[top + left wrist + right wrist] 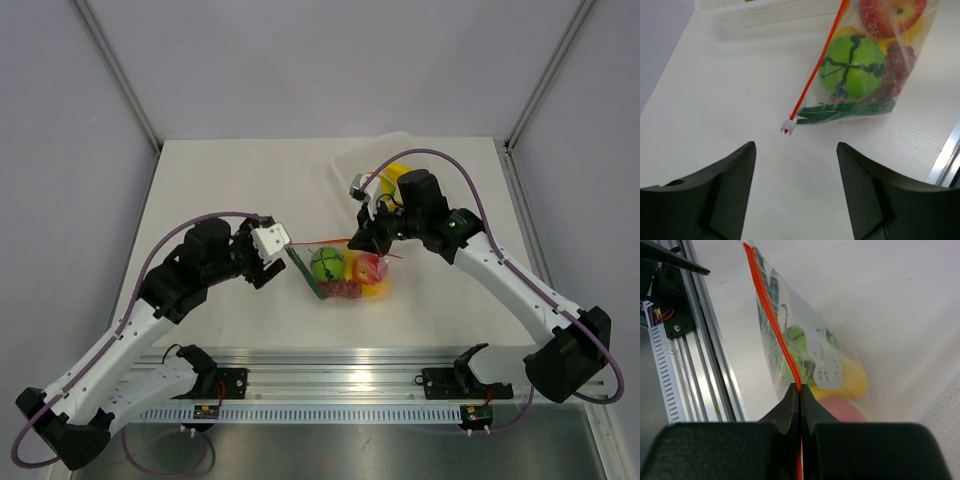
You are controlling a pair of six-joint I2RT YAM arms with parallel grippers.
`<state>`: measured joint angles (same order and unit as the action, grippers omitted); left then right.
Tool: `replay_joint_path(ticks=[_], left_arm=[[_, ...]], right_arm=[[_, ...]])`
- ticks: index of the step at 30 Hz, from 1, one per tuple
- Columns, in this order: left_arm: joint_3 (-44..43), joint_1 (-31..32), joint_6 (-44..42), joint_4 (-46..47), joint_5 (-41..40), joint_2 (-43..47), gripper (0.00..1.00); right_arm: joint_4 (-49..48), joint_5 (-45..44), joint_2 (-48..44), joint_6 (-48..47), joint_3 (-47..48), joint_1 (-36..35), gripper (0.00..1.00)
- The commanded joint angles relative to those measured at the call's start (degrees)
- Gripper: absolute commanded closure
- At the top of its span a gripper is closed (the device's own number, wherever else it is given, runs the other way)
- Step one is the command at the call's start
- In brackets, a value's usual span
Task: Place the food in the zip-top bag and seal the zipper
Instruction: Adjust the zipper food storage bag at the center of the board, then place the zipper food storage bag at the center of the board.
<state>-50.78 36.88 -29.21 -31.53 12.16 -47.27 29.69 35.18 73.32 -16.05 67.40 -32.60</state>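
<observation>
The zip-top bag hangs from my right gripper over mid-table, and the food shows through it: a green round fruit, a red round fruit, green stalks and a yellow piece. Along the bag's mouth runs the orange-red zipper. My right gripper is shut on the zipper at the bag's right end. My left gripper stands open just short of the zipper's white-tipped end, touching nothing. In the top view the left gripper sits at the bag's left side and the right gripper above its right.
A translucent white tray stands at the back right, with yellow food in it behind my right arm. A metal rail runs along the table's near edge. Frame posts rise at both back corners.
</observation>
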Motion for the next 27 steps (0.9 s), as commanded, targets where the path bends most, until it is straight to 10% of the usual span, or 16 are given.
replay_joint_path(ticks=[1, 17, 18, 19, 22, 27], left_arm=[[-8.35, -2.42, 10.56, 1.39, -3.29, -0.54, 0.27], [-36.93, -6.03, 34.13, -10.4, -35.72, -5.21, 0.01], [-36.93, -5.95, 35.09, -10.13, -35.28, -4.42, 0.01], [-36.67, -5.95, 35.36, -9.78, -34.06, -4.15, 0.01], [-35.88, -5.95, 36.33, -9.43, -30.99, -3.45, 0.01], [-35.96, -5.95, 39.93, -12.85, -29.39, -5.99, 0.01]], right_arm=[[-4.2, -0.45, 2.17, 1.9, 4.67, -0.62, 1.0], [-9.66, -13.38, 23.88, 1.12, 30.59, -9.67, 0.98], [-8.09, -12.34, 25.72, 0.76, 31.82, -10.72, 0.85], [-7.46, -11.98, 26.43, 1.02, 32.27, -11.95, 0.44], [-7.01, -15.12, 27.05, 5.4, 31.75, -12.84, 0.1], [-7.54, -42.56, 21.35, 13.94, 27.27, -12.84, 0.0]])
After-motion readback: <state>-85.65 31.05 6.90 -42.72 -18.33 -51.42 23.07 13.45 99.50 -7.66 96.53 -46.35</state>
